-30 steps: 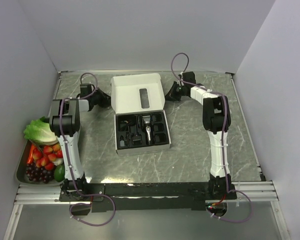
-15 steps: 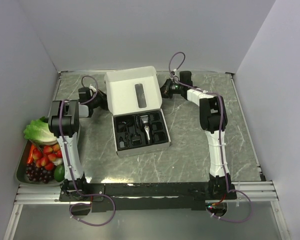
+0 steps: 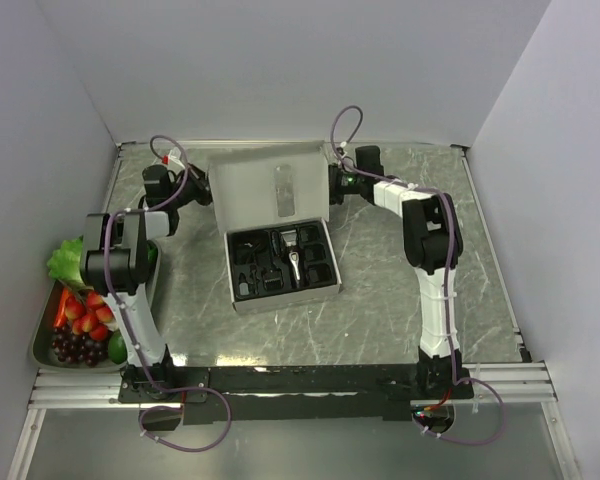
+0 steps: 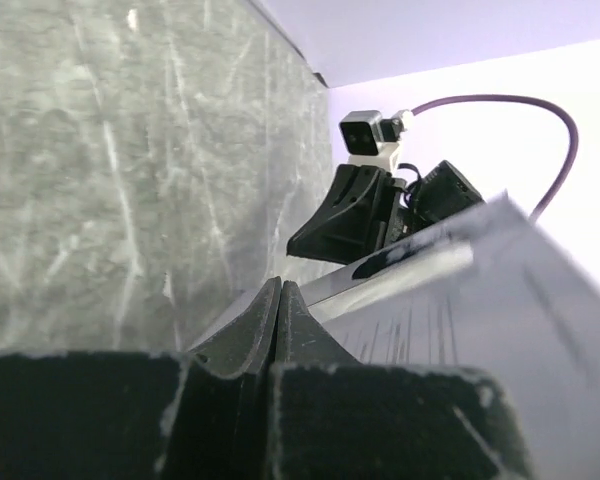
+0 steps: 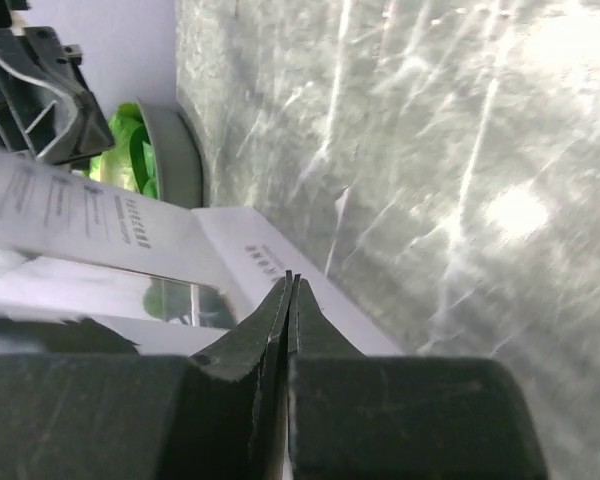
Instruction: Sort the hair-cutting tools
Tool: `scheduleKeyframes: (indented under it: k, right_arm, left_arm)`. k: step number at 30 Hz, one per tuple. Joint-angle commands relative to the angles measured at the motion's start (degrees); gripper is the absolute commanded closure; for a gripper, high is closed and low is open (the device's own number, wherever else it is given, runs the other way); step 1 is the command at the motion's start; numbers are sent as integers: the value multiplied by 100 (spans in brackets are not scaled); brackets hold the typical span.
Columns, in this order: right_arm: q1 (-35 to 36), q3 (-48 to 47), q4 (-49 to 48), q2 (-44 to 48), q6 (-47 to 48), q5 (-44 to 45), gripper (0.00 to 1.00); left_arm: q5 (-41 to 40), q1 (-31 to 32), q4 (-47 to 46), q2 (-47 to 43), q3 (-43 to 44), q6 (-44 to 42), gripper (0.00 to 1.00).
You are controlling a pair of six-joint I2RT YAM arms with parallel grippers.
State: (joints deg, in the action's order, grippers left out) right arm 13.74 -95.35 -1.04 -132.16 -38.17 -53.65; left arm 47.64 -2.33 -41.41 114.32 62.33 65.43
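Observation:
The hair-cutting tools lie in the black insert of the white box (image 3: 280, 297). The black-and-silver clipper (image 3: 294, 258) is in the middle, with black comb attachments (image 3: 256, 264) in pockets beside it. The box lid (image 3: 270, 190) stands raised at the back. My left gripper (image 3: 208, 192) is shut, its tips (image 4: 280, 285) against the lid's left edge (image 4: 460, 330). My right gripper (image 3: 332, 180) is shut too, its tips (image 5: 291, 278) at the lid's right edge (image 5: 70, 215). I see nothing clearly pinched between either pair of fingers.
A metal tray (image 3: 40, 335) with lettuce (image 3: 78, 262), strawberries, grapes and other fruit sits at the table's left edge. Grey walls close the table at the back and sides. Bare marble tabletop (image 3: 380, 300) lies in front of and right of the box.
The lid has swung up from lying flat behind the box to standing raised. Both grippers moved up, the right one also inward, along its side edges.

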Motion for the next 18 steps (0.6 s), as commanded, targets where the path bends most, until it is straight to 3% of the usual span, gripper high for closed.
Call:
scheduleKeyframes:
  k: [1, 18]
  right_arm:
    - [68, 306, -10, 840, 521, 179, 100]
    - [129, 1765, 297, 2097, 1154, 1005, 100]
  left_arm:
    - [-167, 13, 264, -700, -308, -276, 99]
    - [-1186, 206, 1495, -2256, -1451, -830, 99]
